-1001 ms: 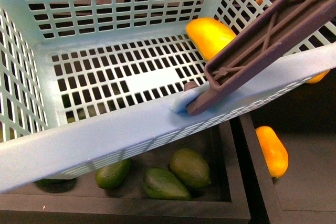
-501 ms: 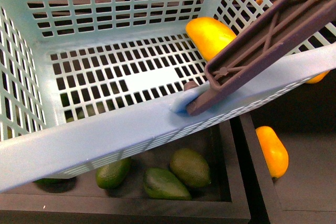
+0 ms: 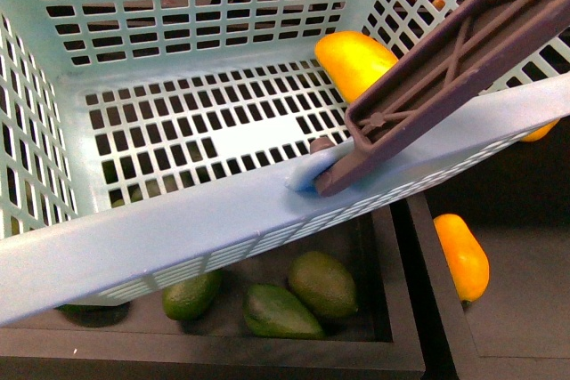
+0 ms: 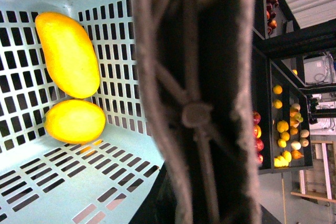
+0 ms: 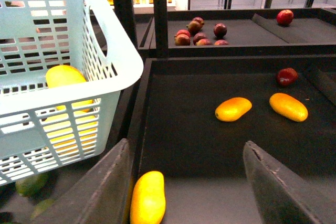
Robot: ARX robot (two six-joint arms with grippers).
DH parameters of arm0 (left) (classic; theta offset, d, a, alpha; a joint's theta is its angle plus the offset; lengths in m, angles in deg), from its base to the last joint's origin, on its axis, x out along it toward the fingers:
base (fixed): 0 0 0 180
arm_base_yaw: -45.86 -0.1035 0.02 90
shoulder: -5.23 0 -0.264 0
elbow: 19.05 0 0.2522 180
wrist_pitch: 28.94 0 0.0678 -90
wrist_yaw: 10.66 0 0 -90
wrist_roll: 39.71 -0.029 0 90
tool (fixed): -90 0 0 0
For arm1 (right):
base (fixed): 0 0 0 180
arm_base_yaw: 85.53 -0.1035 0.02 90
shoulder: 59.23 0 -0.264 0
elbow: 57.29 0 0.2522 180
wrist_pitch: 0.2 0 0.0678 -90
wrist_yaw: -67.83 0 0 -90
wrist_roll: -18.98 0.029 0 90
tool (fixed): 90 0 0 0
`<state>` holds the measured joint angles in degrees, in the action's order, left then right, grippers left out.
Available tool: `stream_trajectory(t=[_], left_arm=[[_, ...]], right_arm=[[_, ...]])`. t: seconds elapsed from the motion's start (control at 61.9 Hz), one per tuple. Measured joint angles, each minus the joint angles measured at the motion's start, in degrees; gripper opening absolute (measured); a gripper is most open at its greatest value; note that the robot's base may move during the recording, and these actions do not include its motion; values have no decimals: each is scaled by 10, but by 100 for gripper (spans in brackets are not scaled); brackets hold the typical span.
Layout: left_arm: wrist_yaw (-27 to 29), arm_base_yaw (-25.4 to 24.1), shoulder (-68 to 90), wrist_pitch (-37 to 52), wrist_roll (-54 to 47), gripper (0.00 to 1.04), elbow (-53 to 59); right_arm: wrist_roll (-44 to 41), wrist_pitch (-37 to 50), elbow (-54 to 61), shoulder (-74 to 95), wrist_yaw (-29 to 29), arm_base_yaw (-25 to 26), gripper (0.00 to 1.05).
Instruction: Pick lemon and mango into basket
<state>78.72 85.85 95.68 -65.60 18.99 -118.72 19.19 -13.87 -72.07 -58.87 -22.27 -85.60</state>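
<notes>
The light aqua basket point(image 3: 178, 229) hangs tilted close to the front camera, over the black trays. Its brownish-mauve handle point(image 3: 445, 68) crosses the upper right and fills the left wrist view point(image 4: 199, 103). My left gripper is shut on the basket's handle; its fingers do not show. Inside the basket lie a long yellow-orange mango point(image 4: 68, 53) and a shorter yellow lemon point(image 4: 75, 120), touching each other by one wall. My right gripper point(image 5: 186, 182) is open and empty above a black tray, beside the basket point(image 5: 63, 93). Another mango point(image 5: 148, 198) lies just below its fingers point(image 5: 105, 187).
Dark green oval fruits point(image 3: 321, 284) lie in the black tray point(image 3: 392, 344) under the basket. A mango point(image 3: 461, 255) lies in the tray to the right. Two more mangoes point(image 5: 233, 108) and a red apple point(image 5: 287, 76) lie farther back; more apples point(image 5: 199, 32) sit behind.
</notes>
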Motion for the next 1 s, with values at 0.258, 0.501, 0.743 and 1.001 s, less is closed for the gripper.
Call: stream_trajectory(t=[0.258, 0.501, 0.743, 1.001], left_arm=[[0, 0, 0, 0, 0, 5, 0], [0, 2, 0, 0, 0, 5, 0], [-11, 6, 0, 0, 7, 5, 0], [-4, 2, 0, 0, 4, 5, 0]], right_arm=[[0, 0, 0, 0, 0, 0, 96], [0, 0, 0, 0, -2, 0, 96], [0, 0, 0, -1, -1, 0, 96], [0, -2, 0, 0, -1, 0, 96]])
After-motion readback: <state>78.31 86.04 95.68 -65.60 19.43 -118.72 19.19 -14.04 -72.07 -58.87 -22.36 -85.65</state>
